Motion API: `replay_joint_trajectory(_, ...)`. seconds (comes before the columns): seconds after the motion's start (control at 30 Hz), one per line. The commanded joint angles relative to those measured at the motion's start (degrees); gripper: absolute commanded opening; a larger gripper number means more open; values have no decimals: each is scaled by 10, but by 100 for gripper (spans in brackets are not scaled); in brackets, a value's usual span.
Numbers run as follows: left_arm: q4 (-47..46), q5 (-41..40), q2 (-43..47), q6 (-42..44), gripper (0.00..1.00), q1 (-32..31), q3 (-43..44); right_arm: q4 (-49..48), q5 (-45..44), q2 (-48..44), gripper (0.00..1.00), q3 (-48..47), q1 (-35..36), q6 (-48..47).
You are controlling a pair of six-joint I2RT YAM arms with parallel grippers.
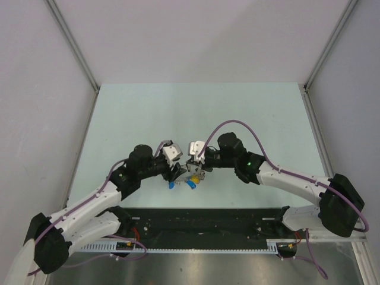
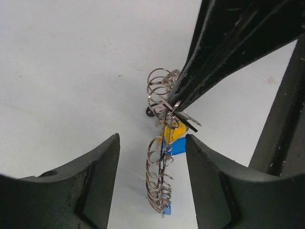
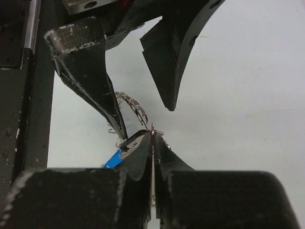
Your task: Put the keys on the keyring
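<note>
Left wrist view puts the silver metal keyring (image 2: 159, 167), a string of thin wire loops, in the gap between the two dark fingers of the left hand (image 2: 152, 143). Those fingers are spread apart on either side of it, and no contact with it shows. The loop string runs up and away from that hand to the tip of the right hand (image 2: 177, 104), whose black fingers are pressed together and pinch the keyring at its upper cluster of loops. Just below that pinch hang the small keys (image 2: 174, 138): a yellow plastic head, a blue one touching it beneath, and a flat silver blade sticking out to the side. Another blue head sits at the low end of the loops. Right wrist view shows the same pressed-together fingers nipping a loop at their very tip, with blue plastic just beside them. Under everything lies the pale, plain counter (image 2: 71, 71); whether the lowest loops rest on it cannot be told.
</note>
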State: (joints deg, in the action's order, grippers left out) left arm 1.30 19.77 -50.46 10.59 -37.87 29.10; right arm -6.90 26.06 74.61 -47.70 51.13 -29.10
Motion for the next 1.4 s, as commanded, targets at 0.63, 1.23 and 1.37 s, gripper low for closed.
replay_joint_trajectory(0.63, 29, 176, 2, 274, 70, -4, 46, 32, 43, -48, 0, -30, 13, -22)
replay_joint_trajectory(1.23, 107, 238, -54, 315, 43, -1, 97, 43, 50, -59, 0, -32, 17, -21)
replay_joint_trajectory(1.37, 104, 239, -56, 307, 41, -1, 95, 45, 47, -63, 0, -32, 18, -21)
